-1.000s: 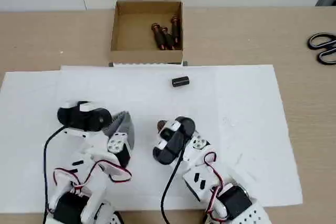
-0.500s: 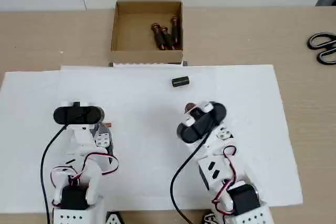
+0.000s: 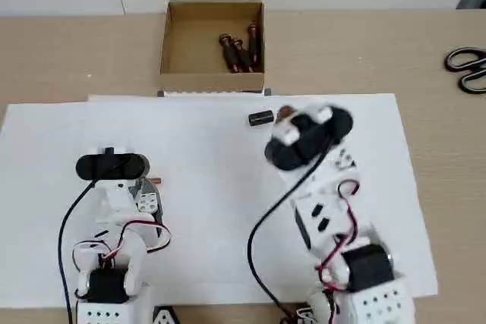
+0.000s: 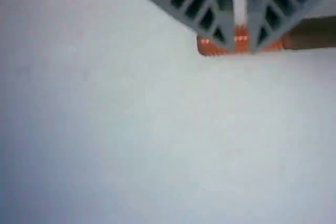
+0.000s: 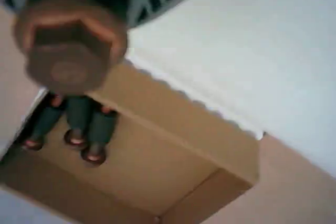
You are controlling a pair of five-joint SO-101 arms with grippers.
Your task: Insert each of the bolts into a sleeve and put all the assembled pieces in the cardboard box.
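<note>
The cardboard box point(image 3: 190, 47) at the back of the table holds three assembled pieces point(image 3: 239, 51). A loose black sleeve point(image 3: 260, 118) lies on the white paper just in front of it. My right gripper point(image 3: 292, 122) hangs beside that sleeve, shut on a bolt-and-sleeve piece point(image 3: 285, 114). In the right wrist view its copper hex head point(image 5: 68, 51) is close, with the box wall point(image 5: 199, 129) and the three pieces point(image 5: 79, 124) below. My left gripper point(image 3: 146, 183) is low over the paper at the front left, nearly shut and empty above a copper bolt point(image 4: 210, 45).
White paper point(image 3: 364, 187) covers the table in front of the box. Black scissors point(image 3: 467, 68) lie at the far right edge, off the paper. Both arm bases stand at the front edge.
My right arm has carried its piece from the middle of the paper toward the box, ending beside the loose sleeve. My left arm pulled back toward its base, then stayed still.
</note>
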